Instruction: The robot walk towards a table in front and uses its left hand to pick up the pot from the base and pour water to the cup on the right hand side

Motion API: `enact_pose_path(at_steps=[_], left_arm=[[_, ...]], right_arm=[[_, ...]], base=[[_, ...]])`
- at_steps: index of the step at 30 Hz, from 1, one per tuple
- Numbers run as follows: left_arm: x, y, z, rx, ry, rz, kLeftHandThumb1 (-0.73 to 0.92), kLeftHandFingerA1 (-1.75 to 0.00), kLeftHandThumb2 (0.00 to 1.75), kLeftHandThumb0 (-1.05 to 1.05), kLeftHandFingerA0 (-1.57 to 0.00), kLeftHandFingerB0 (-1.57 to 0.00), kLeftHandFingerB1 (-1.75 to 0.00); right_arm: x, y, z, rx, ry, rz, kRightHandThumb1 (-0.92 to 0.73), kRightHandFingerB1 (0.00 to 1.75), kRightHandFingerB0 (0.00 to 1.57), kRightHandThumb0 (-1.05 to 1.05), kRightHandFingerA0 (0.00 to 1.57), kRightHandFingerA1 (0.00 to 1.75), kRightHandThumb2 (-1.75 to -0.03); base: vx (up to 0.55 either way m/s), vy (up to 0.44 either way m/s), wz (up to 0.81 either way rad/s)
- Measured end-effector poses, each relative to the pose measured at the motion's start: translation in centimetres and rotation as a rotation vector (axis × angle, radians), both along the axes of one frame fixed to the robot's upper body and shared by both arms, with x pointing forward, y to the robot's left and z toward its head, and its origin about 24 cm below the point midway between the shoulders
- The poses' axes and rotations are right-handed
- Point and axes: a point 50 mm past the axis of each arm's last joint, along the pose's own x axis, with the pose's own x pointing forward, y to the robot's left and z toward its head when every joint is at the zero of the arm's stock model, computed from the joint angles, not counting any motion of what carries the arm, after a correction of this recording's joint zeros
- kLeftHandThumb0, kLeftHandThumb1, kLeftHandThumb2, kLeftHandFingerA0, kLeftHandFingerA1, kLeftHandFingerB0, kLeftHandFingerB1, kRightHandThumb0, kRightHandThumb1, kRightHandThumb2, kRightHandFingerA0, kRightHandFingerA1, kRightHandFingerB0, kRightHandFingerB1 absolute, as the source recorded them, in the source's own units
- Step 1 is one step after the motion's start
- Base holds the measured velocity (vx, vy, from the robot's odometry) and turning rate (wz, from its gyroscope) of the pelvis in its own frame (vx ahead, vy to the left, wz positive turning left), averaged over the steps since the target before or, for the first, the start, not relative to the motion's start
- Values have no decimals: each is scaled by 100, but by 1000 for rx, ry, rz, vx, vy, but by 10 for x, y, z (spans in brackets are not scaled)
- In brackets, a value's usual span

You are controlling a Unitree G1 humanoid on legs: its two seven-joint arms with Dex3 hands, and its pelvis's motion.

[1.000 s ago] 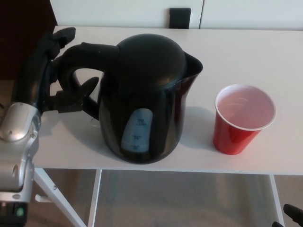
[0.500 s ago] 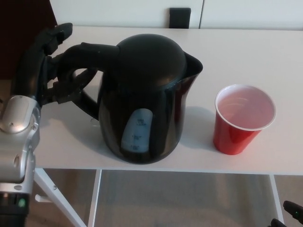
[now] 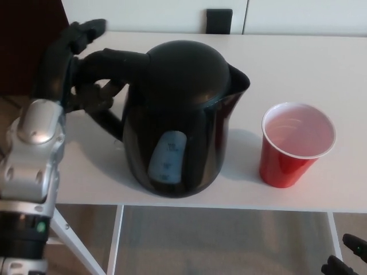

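Forearm casing point(image 3: 34, 146), silver and jointed, rose from the lower left corner up to the left hand point(image 3: 71, 69) at the table's left edge. Beyond that hand, dark wall point(image 3: 28, 34) at upper left; below it, white table legs point(image 3: 74, 246) over grey floor point(image 3: 223, 240). Nothing between hand and pot; fingers point(image 3: 100, 94) curled through the handle loop, thumb point(image 3: 86, 27) lifted above the handle's top, so closed around the handle point(image 3: 109, 60) of the pot point(image 3: 180, 120).

Right of the hand and touching it by that handle, stood the black pot, upright on the white table point(image 3: 298, 63), domed lid closed, spout point(image 3: 239, 77) turned away from the hand toward the right. Pale blue level window point(image 3: 166, 154) on the near side, away from the hand; water level not readable. Base under the pot hidden, cannot tell. Contents hidden by the lid.

Behind the pot, at the far table edge, a small black block point(image 3: 218, 20) against the white wall.

Farther right, well apart from the left hand and just past the pot's spout side, stood a red cup point(image 3: 295, 146), upright, white inside, seemingly holding no liquid. Clear tabletop between pot and cup.

At the bottom right corner, only dark tips of the right hand point(image 3: 347, 260) showed below the table edge; whether spread or closed, cannot tell.
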Motion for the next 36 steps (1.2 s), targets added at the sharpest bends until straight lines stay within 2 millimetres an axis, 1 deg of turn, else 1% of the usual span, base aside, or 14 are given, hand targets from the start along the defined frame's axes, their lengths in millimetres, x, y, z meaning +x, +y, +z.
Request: enact_pose_path(at_steps=[1, 2, 3, 5, 6, 7, 8, 9, 13, 18, 21, 23, 26, 36], left_arm=[[3, -3, 1, 15, 1, -1, 59, -160, 54, -17, -58, -51, -152], [4, -5, 2, 22, 1, -1, 63, -175, 55, -13, -77, -53, -170], [7, -8, 3, 42, 5, -4, 64, -175, 55, -13, -78, -54, -169], [11, -15, 4, 84, 8, -10, 64, -175, 56, -13, -80, -56, -168], [12, -17, 5, 96, 8, -13, 62, -175, 57, -15, -77, -65, -159], [13, -20, 5, 113, 7, -18, 62, -175, 57, -15, -77, -65, -159], [14, -23, 6, 127, 6, -22, 62, -175, 57, -15, -76, -63, -160], [15, -24, 6, 133, 5, -24, 63, -175, 56, -14, -75, -56, -166], [15, -28, 5, 150, 6, -29, 64, -175, 56, -14, -72, -49, -172], [15, -28, 5, 149, 1, -29, 64, -175, 55, -16, -73, -49, -175], [15, -28, 7, 134, -4, -23, 64, -175, 56, -15, -75, -52, -170], [15, -27, 8, 121, -9, -16, 65, -175, 55, -11, -74, -51, -174], [14, -23, 16, 49, -37, 8, 69, -175, 55, -12, -68, -47, -175], [15, -8, 41, -34, -100, 69, 68, -175, 54, -12, -75, -51, -175]], right_arm=[[1, 0, 1, 0, -4, 1, -51, 35, 29, -32, 53, 49, -55], [1, 0, 1, 0, -5, 1, -53, 37, 30, -34, 57, 51, -60], [2, 0, 1, -1, -7, 1, -54, 37, 30, -35, 57, 50, -60], [3, 1, 2, -4, -10, 2, -53, 35, 31, -33, 57, 48, -56], [4, 1, 2, -6, -12, 3, -53, 37, 29, -34, 58, 51, -60], [5, 1, 3, -9, -15, 4, -53, 37, 29, -34, 58, 51, -60], [6, 2, 4, -12, -18, 4, -52, 37, 28, -36, 57, 51, -59], [7, 2, 4, -13, -20, 5, -51, 35, 28, -33, 57, 49, -55], [13, 4, 7, -20, -37, 15, -52, 35, 27, -33, 55, 49, -55], [18, 5, 11, -21, -53, 27, -52, 35, 28, -33, 56, 49, -55], [19, 6, 11, -23, -55, 32, -53, 35, 28, -33, 55, 49, -55], [20, 6, 11, -24, -56, 33, -52, 35, 29, -33, 55, 49, -55], [22, 6, 12, -25, -59, 32, -52, 35, 29, -34, 56, 49, -55], [27, 7, 14, -33, -64, 34, -53, 35, 28, -31, 54, 49, -55]], base=[[0, 0, 0], [0, 0, 0], [0, 0, 0], [0, 0, 0], [0, 0, 0], [0, 0, 0], [0, 0, 0], [0, 0, 0], [0, 0, 0], [0, 0, 0], [0, 0, 0], [0, 0, 0], [0, 0, 0], [0, 0, 0]])
